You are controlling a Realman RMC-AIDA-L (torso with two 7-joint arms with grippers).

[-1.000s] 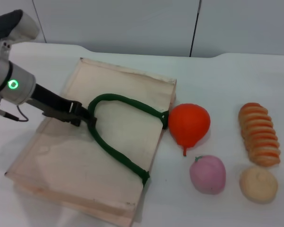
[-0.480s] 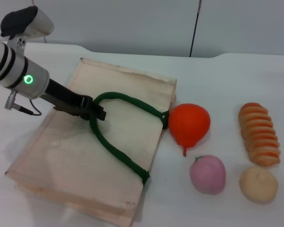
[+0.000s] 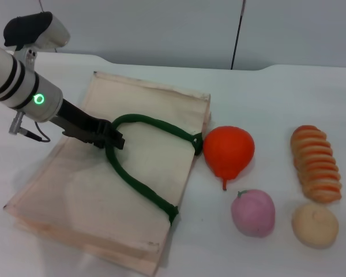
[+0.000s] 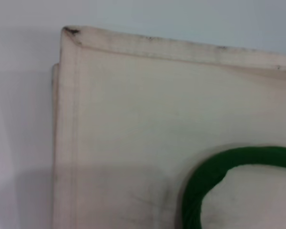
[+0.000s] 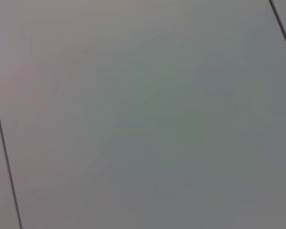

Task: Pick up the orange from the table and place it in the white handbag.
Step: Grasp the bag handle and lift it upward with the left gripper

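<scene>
The orange (image 3: 229, 151) lies on the white table just right of the white handbag (image 3: 75, 190), touching its edge near the handle's end. The handbag lies flat with its dark green handle (image 3: 144, 187) looped on top. My left gripper (image 3: 112, 140) sits at the handle's far bend and is part open. The left wrist view shows a corner of the handbag (image 4: 133, 119) and a curve of the handle (image 4: 214, 167). My right gripper is out of view; its wrist view shows only a grey wall.
A pink peach (image 3: 252, 212) lies in front of the orange. A pale tan bun (image 3: 315, 224) and a sliced striped loaf (image 3: 315, 163) lie at the right. The table's back edge meets a grey wall.
My left gripper shifted slightly at the handle's bend and came down a little. The bag's top layer shifted and its outline changed. The orange shifted very slightly left.
</scene>
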